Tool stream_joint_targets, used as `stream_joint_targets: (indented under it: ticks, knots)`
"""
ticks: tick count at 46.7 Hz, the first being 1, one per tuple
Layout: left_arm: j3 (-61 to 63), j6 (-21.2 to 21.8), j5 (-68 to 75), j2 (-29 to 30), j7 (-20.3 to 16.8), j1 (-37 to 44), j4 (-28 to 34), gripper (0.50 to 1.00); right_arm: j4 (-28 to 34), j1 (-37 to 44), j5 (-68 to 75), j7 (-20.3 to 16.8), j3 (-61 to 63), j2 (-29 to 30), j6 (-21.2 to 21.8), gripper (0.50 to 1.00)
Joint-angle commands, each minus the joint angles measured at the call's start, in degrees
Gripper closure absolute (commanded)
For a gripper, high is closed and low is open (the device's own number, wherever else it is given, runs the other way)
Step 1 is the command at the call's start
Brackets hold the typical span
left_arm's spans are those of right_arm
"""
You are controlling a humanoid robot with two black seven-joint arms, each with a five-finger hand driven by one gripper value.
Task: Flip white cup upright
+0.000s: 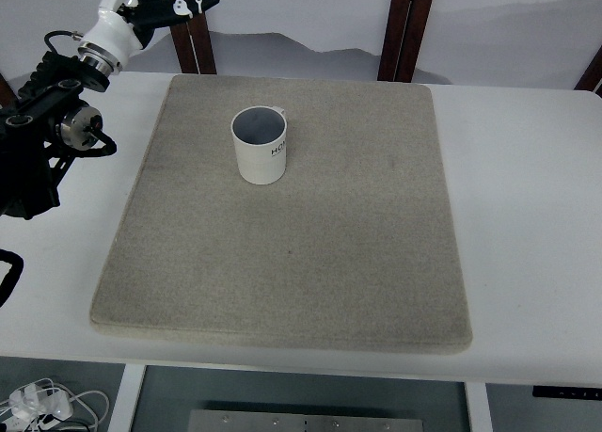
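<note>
Grey felt mat [301,263] lies on white table [527,216]; white cables [42,404] on floor below.

Below my fingers lies a white table [527,178] under a grey mat [292,253]. Behind them, at the far edge, dark wooden posts [406,27] stand against a pale wall [508,27]. Down at my near side, grey floor [310,399] with white cables [42,404].

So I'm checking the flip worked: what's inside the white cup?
The white cup stands upright on the mat, mouth up. Its dark interior looks empty; the near inner wall is hidden by the rim.
</note>
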Motion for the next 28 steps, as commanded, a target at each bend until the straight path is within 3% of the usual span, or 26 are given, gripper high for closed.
stream_joint_targets:
  ticks: [1,11,23,28]
  knots:
    - [-0.16,-0.11,-4.0,-0.05,0.0,-0.21,0.6,0.501,0.02,0.0,0.0,0.0,-0.02,0.0,0.0,0.548]
    - [-0.6,-2.13,-16.04,-0.05,0.0,-0.21,0.77,0.504,0.02,0.0,0.0,0.0,-0.02,0.0,0.0,0.548]
    - [-2.53,-4.42,-20.18,-0.05,0.02,0.31,0.86,0.504,0.02,0.0,0.0,0.0,0.07,0.0,0.0,0.548]
    - [-5.61,-4.5,-26.06,-0.05,9.23,0.58,0.77,0.504,0.02,0.0,0.0,0.0,0.16,0.0,0.0,0.548]
